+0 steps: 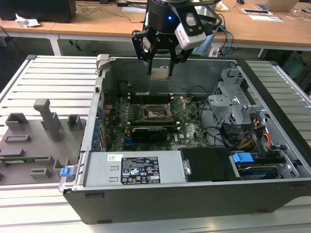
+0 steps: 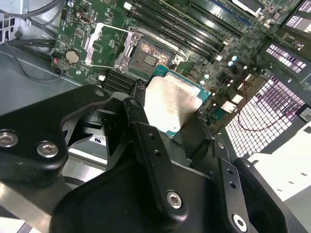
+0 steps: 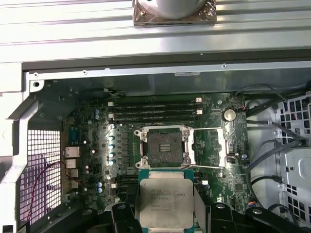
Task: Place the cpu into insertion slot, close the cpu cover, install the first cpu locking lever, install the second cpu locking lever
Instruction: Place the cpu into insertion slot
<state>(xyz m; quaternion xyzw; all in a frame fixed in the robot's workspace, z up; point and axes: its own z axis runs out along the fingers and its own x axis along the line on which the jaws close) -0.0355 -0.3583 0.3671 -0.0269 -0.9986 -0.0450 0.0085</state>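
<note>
While the hand (image 1: 160, 67) hangs over the open computer case (image 1: 194, 204) in the exterior view, its two black fingers (image 1: 150, 62) are clamped on the cpu (image 1: 160, 74), which is in the air above the far part of the green motherboard (image 1: 192, 131) and touches nothing else. That view gives the wider setting. The case lies on its side on a slatted metal tabletop (image 1: 53, 77), and grey plastic fixtures (image 1: 46, 121) stand on the tabletop at the exterior view's left. A long black graphics card (image 1: 153, 132) sits on the board, nearer the camera than the insertion slot (image 1: 156, 114). From there the slot is only a small dark square, and I cannot tell how its plate stands.

The first wrist view looks down on the board and shows this clearly. The cpu (image 3: 164, 201), dull silver top up, is gripped on two opposite edges. The insertion slot (image 3: 163, 148) lies bare and uncovered beyond it, not beneath it. The cpu cover (image 3: 210, 148) is swung open just beside the slot, on the side towards the round coin battery (image 3: 229, 114), with thin wire levers (image 3: 206, 128) along its edges. Long black memory slots (image 3: 155, 109) run past the slot's far side.

The second wrist view looks along the hand from behind. It shows a finger (image 2: 141, 114) pressed against the chip's edge and the green rim under the cpu (image 2: 171, 102). It also shows the fine contact grid of the slot (image 2: 150, 57) and the cover (image 2: 104, 46) turned away from it.
</note>
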